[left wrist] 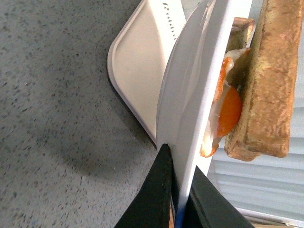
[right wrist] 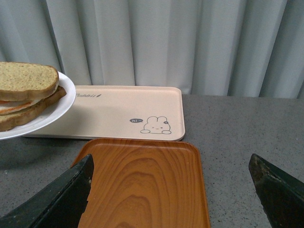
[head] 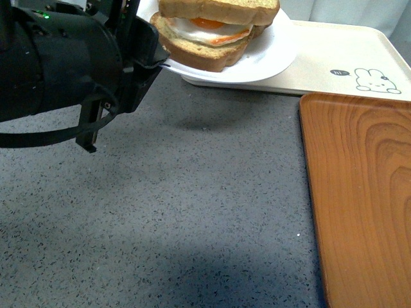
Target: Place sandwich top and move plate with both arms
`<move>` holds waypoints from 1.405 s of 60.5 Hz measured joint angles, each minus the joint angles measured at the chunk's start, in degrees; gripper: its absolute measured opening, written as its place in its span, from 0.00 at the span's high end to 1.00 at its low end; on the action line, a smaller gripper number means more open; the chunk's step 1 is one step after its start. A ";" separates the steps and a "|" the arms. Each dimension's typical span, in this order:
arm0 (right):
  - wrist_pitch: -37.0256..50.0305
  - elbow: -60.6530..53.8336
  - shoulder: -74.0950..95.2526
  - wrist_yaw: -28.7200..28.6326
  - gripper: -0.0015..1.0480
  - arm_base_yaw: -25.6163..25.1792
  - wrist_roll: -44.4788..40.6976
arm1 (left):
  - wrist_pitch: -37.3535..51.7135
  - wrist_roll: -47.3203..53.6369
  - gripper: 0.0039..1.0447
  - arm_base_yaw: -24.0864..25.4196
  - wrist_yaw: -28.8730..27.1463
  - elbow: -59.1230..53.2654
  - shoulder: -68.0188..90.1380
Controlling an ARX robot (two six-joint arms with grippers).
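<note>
Two trays, rabbit tray [right wrist: 118, 111] and wooden tray [right wrist: 145, 185], lie adjoining. Left gripper [left wrist: 178, 199] pinches the plate [left wrist: 199, 85] rim; right gripper [right wrist: 171, 190] gapes empty.

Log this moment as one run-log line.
left gripper: shut on plate rim | sandwich top: on egg | plate: lifted above rabbit tray | right gripper: open, over wooden tray

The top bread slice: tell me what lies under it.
Under the sandwich top a fried egg shows, on a second slice on the plate. The egg's middle is covered.
</note>
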 joint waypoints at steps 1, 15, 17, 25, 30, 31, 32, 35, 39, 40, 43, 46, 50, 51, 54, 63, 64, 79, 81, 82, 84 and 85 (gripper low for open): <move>0.00 0.00 0.00 0.00 0.09 0.00 0.00 | -0.02 0.33 0.96 -0.09 -0.09 0.63 0.66; 0.00 0.00 0.00 0.00 0.09 0.00 0.00 | -1.92 3.02 0.96 -1.42 -1.25 6.73 7.32; 0.00 0.00 0.00 0.00 0.09 0.00 0.00 | -2.21 3.26 0.96 -1.62 -1.36 7.26 7.93; 0.00 0.00 0.00 0.00 0.09 0.00 0.00 | -3.48 4.28 0.96 -2.34 -1.81 9.70 9.57; 0.00 0.00 0.00 0.00 0.09 0.00 0.00 | -4.15 4.81 0.96 -2.62 -1.90 11.30 10.49; 0.00 0.00 0.00 0.00 0.09 0.00 0.00 | -4.42 4.90 0.96 -2.69 -1.95 11.78 10.80; 0.00 0.00 0.00 0.00 0.09 0.00 0.00 | -4.55 5.01 0.96 -2.71 -1.99 12.04 10.95; 0.00 0.00 0.00 0.00 0.09 0.00 0.00 | -5.14 5.22 0.96 -2.84 -2.34 13.05 11.67; 0.00 0.00 0.00 0.00 0.09 0.00 0.00 | -5.97 5.42 0.96 -3.06 -2.80 14.34 12.74; 0.00 0.00 0.00 0.00 0.09 0.00 0.00 | -6.10 5.42 0.96 -3.10 -2.82 14.51 12.90; 0.00 0.00 0.00 0.00 0.09 0.00 0.00 | -6.88 5.35 0.96 -3.28 -2.99 15.63 13.57; 0.00 0.00 0.00 0.00 0.09 0.00 0.00 | -7.80 5.42 0.96 -3.41 -3.26 16.85 14.01; 0.00 0.00 0.00 0.00 0.09 0.00 0.00 | -9.66 5.42 0.96 -3.72 -3.85 18.69 14.69; 0.00 0.00 0.00 0.00 0.09 0.00 0.00 | -9.88 5.42 0.96 -3.74 -3.85 18.86 14.75; 0.00 0.00 0.00 0.00 0.09 0.00 0.00 | -10.69 5.44 0.96 -3.78 -3.98 19.61 15.08; 0.00 0.00 0.00 0.00 0.09 0.00 0.00 | -14.16 5.92 0.96 -3.58 -4.39 22.34 16.09; 0.00 0.00 0.00 0.00 0.09 0.00 0.00 | -14.49 6.01 0.96 -3.56 -4.42 22.58 16.17; 0.00 0.00 0.00 0.00 0.09 0.00 0.00 | -18.84 7.93 0.96 -2.97 -4.39 26.25 17.86; 0.00 0.00 0.00 0.00 0.09 0.00 0.00 | -19.04 8.09 0.96 -2.93 -4.28 26.62 18.18; 0.00 0.00 0.00 0.00 0.09 0.00 0.00 | -19.10 8.24 0.96 -2.91 -4.26 26.97 18.43; 0.00 0.00 0.00 0.00 0.09 0.00 0.00 | -19.30 8.41 0.96 -2.91 -4.28 27.41 18.78; 0.00 0.00 0.00 0.00 0.09 0.00 0.00 | -19.45 8.48 0.96 -2.91 -4.31 27.65 18.95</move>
